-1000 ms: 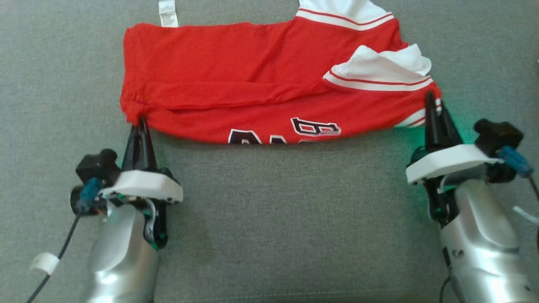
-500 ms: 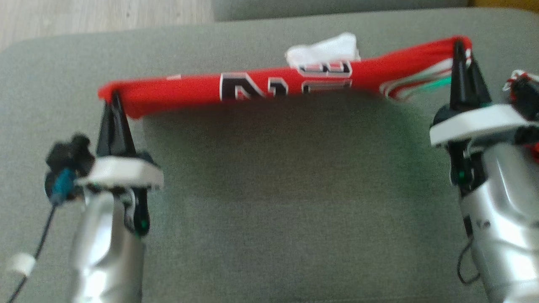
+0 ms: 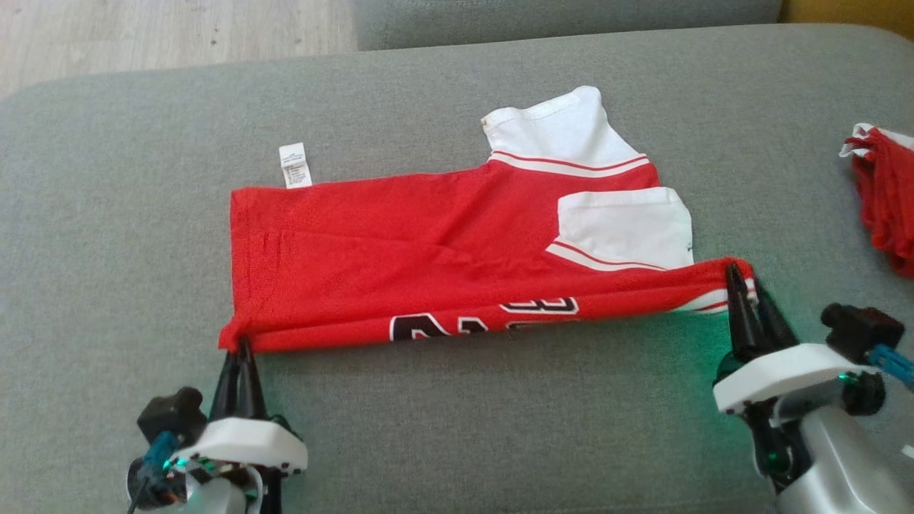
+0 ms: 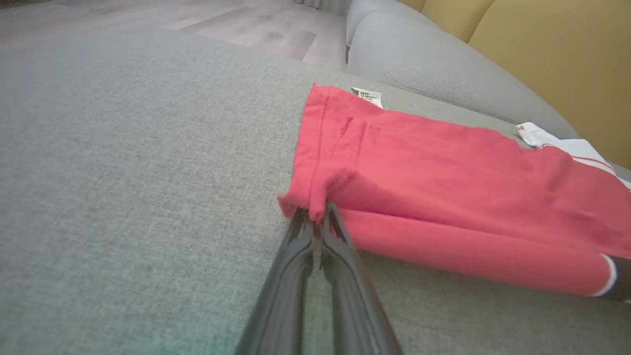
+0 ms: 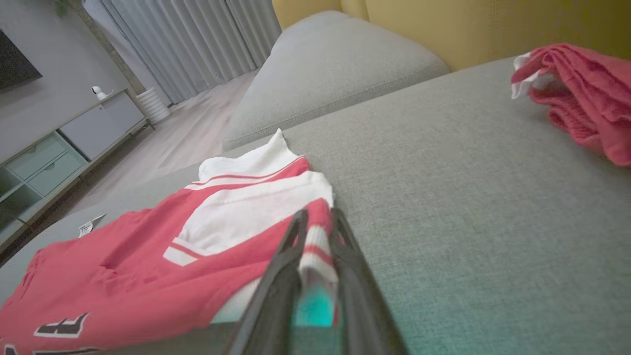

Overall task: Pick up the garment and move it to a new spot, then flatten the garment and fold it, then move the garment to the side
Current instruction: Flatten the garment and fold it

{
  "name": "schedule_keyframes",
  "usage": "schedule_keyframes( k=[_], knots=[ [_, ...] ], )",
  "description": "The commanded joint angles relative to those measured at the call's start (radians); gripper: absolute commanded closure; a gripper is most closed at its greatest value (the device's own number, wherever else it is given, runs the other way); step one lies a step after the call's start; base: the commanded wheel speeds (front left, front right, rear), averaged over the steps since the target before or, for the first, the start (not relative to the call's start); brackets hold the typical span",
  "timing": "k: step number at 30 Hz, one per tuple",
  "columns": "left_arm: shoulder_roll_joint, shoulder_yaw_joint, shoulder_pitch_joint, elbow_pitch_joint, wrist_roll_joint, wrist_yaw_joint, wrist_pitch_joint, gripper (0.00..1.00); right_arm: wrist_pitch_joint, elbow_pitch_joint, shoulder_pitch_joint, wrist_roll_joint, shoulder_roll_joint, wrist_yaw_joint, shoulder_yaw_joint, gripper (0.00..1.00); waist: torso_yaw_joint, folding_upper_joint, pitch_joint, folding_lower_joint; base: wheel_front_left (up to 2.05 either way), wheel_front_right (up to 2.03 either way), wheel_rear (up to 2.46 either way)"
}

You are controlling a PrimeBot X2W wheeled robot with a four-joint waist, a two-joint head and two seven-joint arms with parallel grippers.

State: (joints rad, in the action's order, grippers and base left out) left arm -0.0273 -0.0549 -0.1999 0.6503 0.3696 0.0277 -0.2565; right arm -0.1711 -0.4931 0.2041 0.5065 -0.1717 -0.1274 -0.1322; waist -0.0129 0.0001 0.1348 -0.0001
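The folded red jersey lies on the sofa; left end effector and right end effector each pinch a near corner (both clamped on cloth).

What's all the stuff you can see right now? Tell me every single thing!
jersey: one, red with white sleeves and black lettering, lying partly folded on the sofa seat
care label: one, white, sticking out at the jersey's far edge
other garment: one, red with white trim, bunched on the seat far to the right
sofa seat: one, grey, under both garments
floor: one, pale wood, beyond the sofa
curtains: one set, grey, at the far end of the room
cabinet: one, pale grey-green, by the wall
left tool: one, dark fingers, shut on the jersey's near left corner
right tool: one, dark fingers, shut on the jersey's striped near right corner
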Motion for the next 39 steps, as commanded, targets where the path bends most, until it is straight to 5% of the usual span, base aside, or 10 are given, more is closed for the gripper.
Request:
schedule_keyframes(
  k=[1,5,9,14,22,29,30,31,32,39],
  knots=[
    [-0.023,0.022,-0.021,-0.037,-0.003,-0.015,-0.005,0.0,-0.005,0.042,0.017,-0.001,-0.018,-0.003,-0.004,0.0,0.001,-0.0001,0.002,0.0001,0.0,0.0,0.0],
    [-0.024,0.019,-0.061,-0.059,-0.047,-0.042,-0.005,0.0,-0.005,0.06,0.034,-0.05,-0.037,-0.003,0.018,0.0,0.005,-0.0001,0.019,0.0001,0.0,0.0,0.0],
    [-0.085,-0.022,-0.201,0.0,-0.103,0.002,0.01,0.0,0.014,0.08,0.095,-0.103,-0.052,-0.003,0.025,0.0,0.007,-0.0001,0.056,0.0001,0.0,0.0,0.0],
    [-0.178,-0.066,-0.422,0.09,-0.126,0.065,0.156,0.0,0.042,0.096,0.192,-0.133,-0.049,-0.003,-0.001,0.0,-0.003,-0.0001,0.121,0.0001,0.0,0.0,0.0],
    [-0.268,-0.131,-0.611,0.214,-0.063,0.102,0.358,0.0,0.048,0.081,0.31,-0.134,-0.043,-0.003,-0.078,0.0,-0.033,-0.0001,0.206,0.0001,0.0,0.0,0.0],
    [-0.296,-0.24,-0.62,0.226,0.064,0.103,0.377,0.0,0.037,0.051,0.361,-0.117,-0.062,-0.003,-0.109,0.0,-0.034,-0.0001,0.238,0.0001,0.0,0.0,0.0],
    [-0.298,-0.253,-0.62,0.224,0.078,0.103,0.37,0.11,0.042,0.044,0.368,-0.116,-0.067,-0.003,-0.111,0.0,-0.032,-0.0001,0.24,0.0001,0.0,0.0,0.0],
    [-0.301,-0.267,-0.621,0.22,0.089,0.103,0.362,0.72,0.051,0.037,0.378,-0.116,-0.074,-0.003,-0.113,0.0,-0.028,-0.0001,0.244,0.0001,0.0,0.0,0.0],
    [-0.304,-0.28,-0.624,0.214,0.097,0.103,0.347,1.0,0.064,0.027,0.391,-0.117,-0.08,-0.003,-0.114,0.0,-0.023,-0.0001,0.247,0.0001,0.0,0.0,0.0],
    [-0.306,-0.355,-0.669,0.182,0.119,0.103,0.268,1.0,0.196,-0.06,0.52,-0.145,-0.113,-0.003,-0.122,0.0,0.035,-0.0001,0.277,0.0001,0.0,0.0,0.0]
  ],
)
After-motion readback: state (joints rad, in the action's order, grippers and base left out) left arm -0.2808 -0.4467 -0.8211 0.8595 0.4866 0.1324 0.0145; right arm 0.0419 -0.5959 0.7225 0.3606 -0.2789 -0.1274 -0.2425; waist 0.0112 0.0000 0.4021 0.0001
